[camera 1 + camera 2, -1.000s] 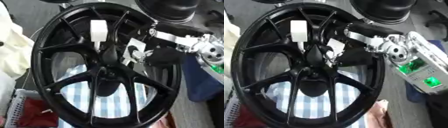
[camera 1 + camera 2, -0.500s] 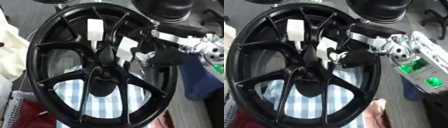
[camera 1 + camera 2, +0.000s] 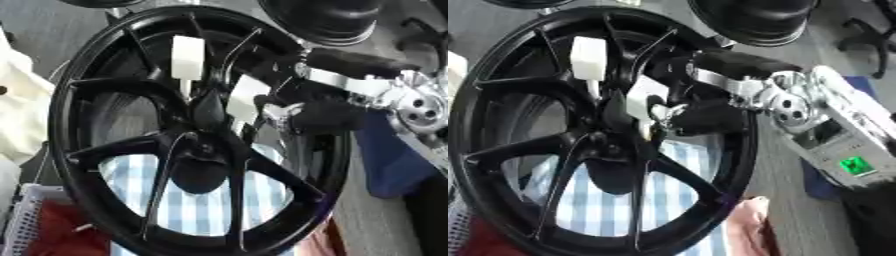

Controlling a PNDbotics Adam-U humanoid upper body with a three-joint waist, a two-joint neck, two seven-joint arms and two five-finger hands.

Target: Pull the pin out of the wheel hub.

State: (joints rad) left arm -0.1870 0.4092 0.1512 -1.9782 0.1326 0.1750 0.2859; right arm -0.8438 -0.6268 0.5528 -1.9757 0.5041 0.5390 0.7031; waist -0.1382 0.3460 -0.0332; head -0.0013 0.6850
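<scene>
Step in hand, as I judge it: seizing the pin. My right robot hand (image 3: 702, 117) enters from the right of the frame, its dark fingers curled against the white pin (image 3: 245, 97) at centre, just above the hub of the black wheel (image 3: 79, 95); next comes a straight outward pull. A second white pin (image 3: 187, 57) stands upper left, untouched
</scene>
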